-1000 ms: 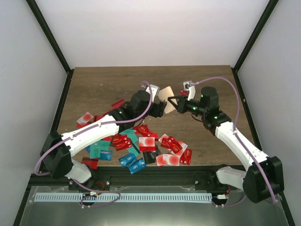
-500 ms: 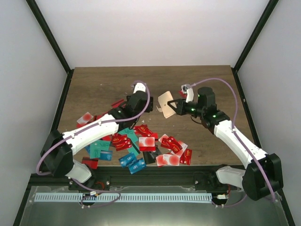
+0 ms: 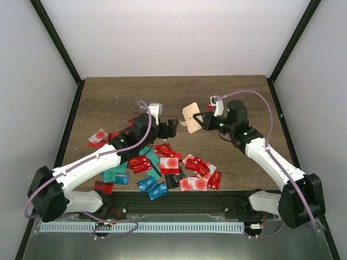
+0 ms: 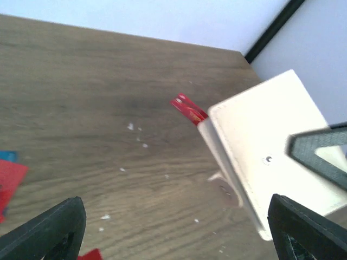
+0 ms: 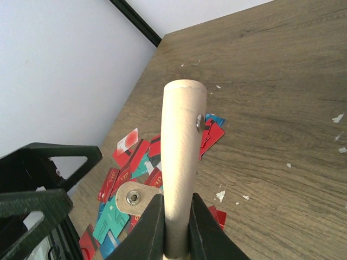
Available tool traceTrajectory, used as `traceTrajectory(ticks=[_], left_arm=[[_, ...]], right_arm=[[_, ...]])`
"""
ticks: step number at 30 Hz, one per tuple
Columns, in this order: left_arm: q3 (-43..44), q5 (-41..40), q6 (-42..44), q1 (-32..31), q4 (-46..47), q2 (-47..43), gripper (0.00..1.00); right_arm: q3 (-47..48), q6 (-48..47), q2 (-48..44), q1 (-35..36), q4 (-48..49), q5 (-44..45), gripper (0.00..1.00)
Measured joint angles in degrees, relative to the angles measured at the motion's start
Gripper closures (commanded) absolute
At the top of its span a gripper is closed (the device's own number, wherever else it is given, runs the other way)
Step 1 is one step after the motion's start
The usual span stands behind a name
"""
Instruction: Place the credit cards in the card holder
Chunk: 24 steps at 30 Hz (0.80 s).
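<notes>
- Right gripper (image 3: pixel 198 121) is clamped on one long side of the card holder (image 3: pixel 190 115), holding it up over the middle of the tabletop (image 3: pixel 119 97), a bit toward the far edge.
- Holder's folded shut. Its long axis runs across the fingers, and the right wrist cam sees it thin side on, with the snap tab (image 5: pixel 133 198) hanging loose.
- Left gripper (image 3: pixel 172 129) sits just beside it, jaws spread wide, nothing in them.
- Credit cards (image 3: pixel 162 162) are scattered along the near edge, from left to somewhat right of centre. One red card (image 4: pixel 187 108) lies alone past the holder.
- Bare wood runs from the holder to the far edge and both far corners.
</notes>
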Motion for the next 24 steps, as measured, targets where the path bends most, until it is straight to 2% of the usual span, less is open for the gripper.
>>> traceTrajectory(ticks=[5, 10, 19, 24], left_arm=[[0.5, 6.4, -3.4, 0.1, 2.4, 3.3, 0.1], [0.5, 10.0, -6.4, 0.9, 5.2, 6.1, 0.19], [0.5, 12.9, -8.8, 1.5, 8.2, 9.6, 0.41], [0.5, 14.2, -8.6, 1.6, 8.9, 11.0, 0.62]], right_arm=[[-2.1, 1.2, 0.4, 0.0, 2.6, -0.3, 0.99], [-3.5, 2.1, 0.5, 0.0, 4.0, -0.5, 0.99], [-3.6, 2.8, 0.5, 0.0, 5.1, -0.5, 0.99], [-3.6, 3.0, 0.9, 0.0, 5.5, -0.5, 0.99]])
